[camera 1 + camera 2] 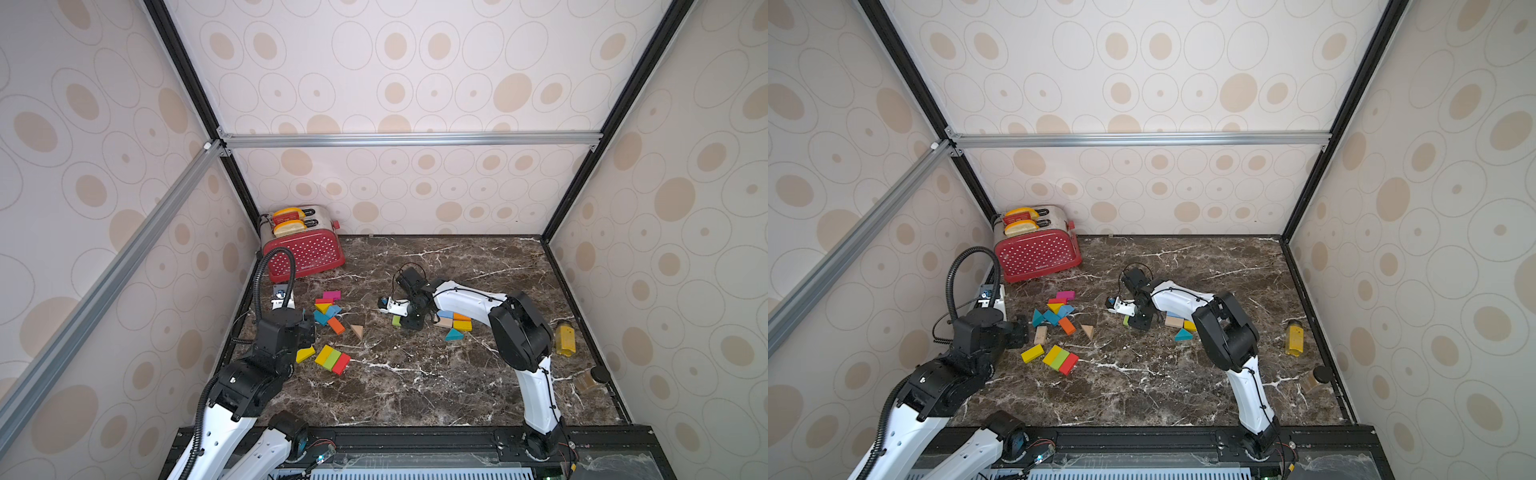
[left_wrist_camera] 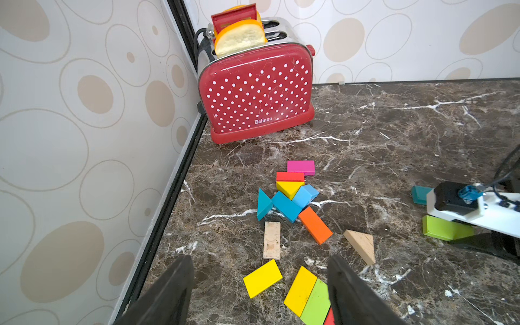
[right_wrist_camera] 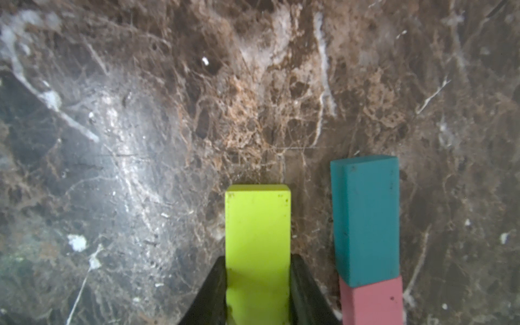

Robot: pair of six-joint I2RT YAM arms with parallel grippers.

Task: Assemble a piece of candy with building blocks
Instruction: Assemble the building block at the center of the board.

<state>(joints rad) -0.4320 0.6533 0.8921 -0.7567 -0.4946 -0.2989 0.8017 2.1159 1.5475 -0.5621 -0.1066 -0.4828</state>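
Table [image 1: 415, 390]: dark veined marble top. I see most of it in both top views.
Jar [image 1: 593, 378]: dark lid, nearest me, against the right edge.
Left gripper [image 2: 259, 258]: fingers spread wide with nothing between them. It hovers at the near left of the blocks, above the yellow brick.
Three-brick row [image 1: 332, 360]: yellow, green and red bricks lying flat with long sides touching. These are the nearest blocks.
Yellow brick [image 2: 262, 278]: flat, just beside the row but apart from it.
Bare-wood brick [image 2: 271, 239]: flat, just beyond the yellow brick.
Bare-wood wedge [image 1: 357, 331]: lies alone beyond the row.
Mustard bottle [image 1: 565, 340]: near the right edge, well apart from the blocks.
Right group [image 1: 462, 326]: blue, orange, bare-wood and yellow bricks packed together, with a second teal wedge [image 1: 454, 335] on their near side. My right arm partly hides them.
Orange brick [image 2: 315, 225]: slanted, its far end touching the left cluster.
Left cluster [image 2: 287, 206]: blue bricks, a teal wedge [image 2: 264, 204], a yellow wedge [image 2: 289, 189] and a red brick [image 2: 290, 176], all touching.
Magenta brick [image 2: 301, 167]: at the cluster's far end.
Right gripper [image 3: 257, 270]: clamped on the lime brick [image 3: 257, 222] at mid-table, one finger on each long side. I cannot tell whether the brick is clear of the marble.
Teal brick [image 3: 365, 219] and pink brick [image 3: 371, 301]: end to end and touching, parallel to the lime brick, with bare marble between them and it.
Toaster [image 1: 303, 245]: red with white dots, bread in its slots, in the far left corner.
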